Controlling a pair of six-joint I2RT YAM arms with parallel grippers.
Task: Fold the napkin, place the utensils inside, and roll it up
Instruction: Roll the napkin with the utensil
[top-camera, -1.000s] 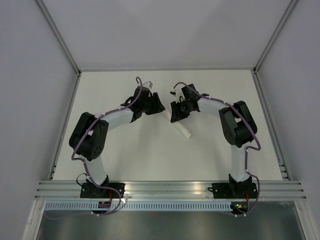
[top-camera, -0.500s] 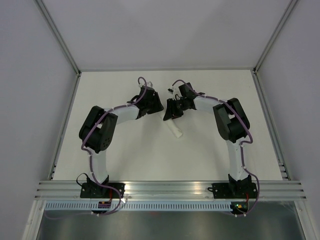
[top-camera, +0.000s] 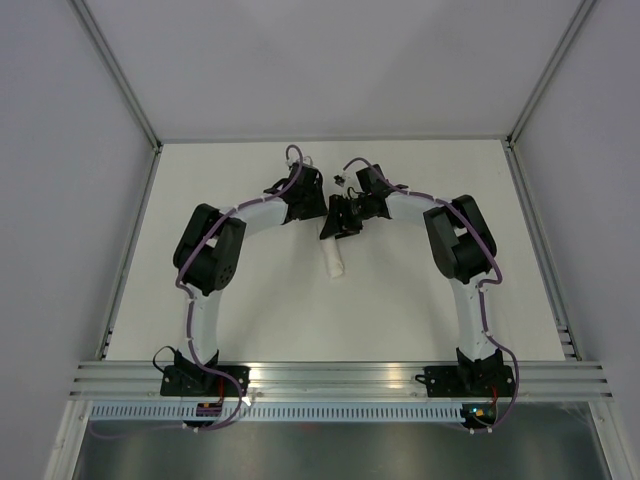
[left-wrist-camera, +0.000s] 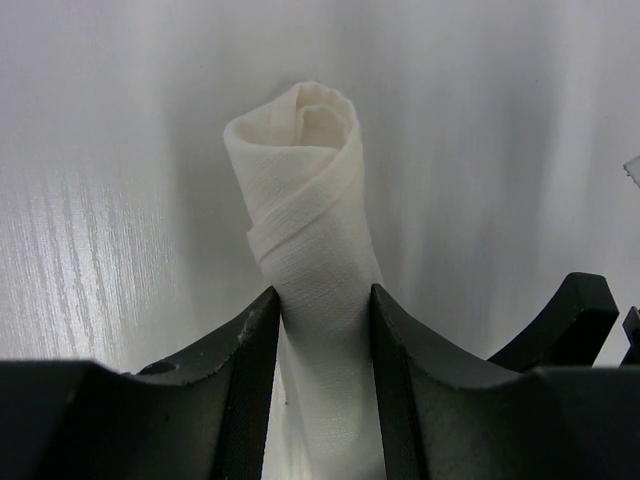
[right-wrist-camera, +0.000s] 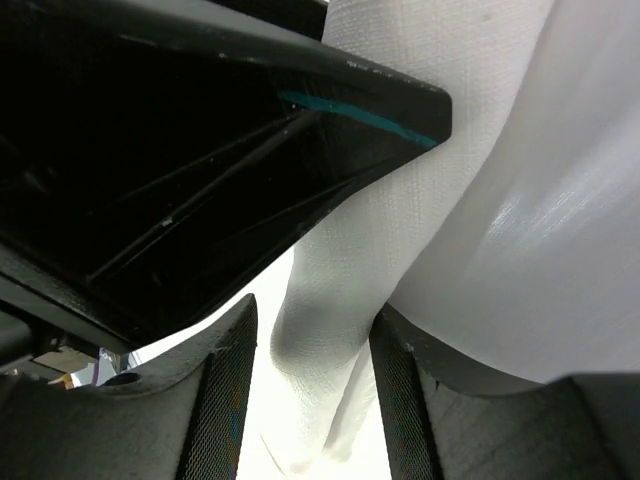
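Note:
The napkin (top-camera: 332, 258) is rolled into a tight white tube lying on the table, its spiral end (left-wrist-camera: 305, 190) pointing away in the left wrist view. My left gripper (left-wrist-camera: 323, 300) is shut on the roll, with both fingers pressed against its sides. My right gripper (right-wrist-camera: 312, 330) straddles the same roll (right-wrist-camera: 380, 230) and stands open, with a gap showing on its left side. From above, the left gripper (top-camera: 318, 222) and the right gripper (top-camera: 336, 228) meet at the roll's far end. The utensils are hidden.
The black body of the left gripper (right-wrist-camera: 150, 150) fills the upper left of the right wrist view, very close. The off-white table (top-camera: 250, 310) is bordered by metal rails (top-camera: 130, 250), and both arm bases are bolted at its near edge.
The roll has shifted left and swung from pointing lower right to nearly straight towards me. The left gripper closed in on it. The right jaws widened and let go.

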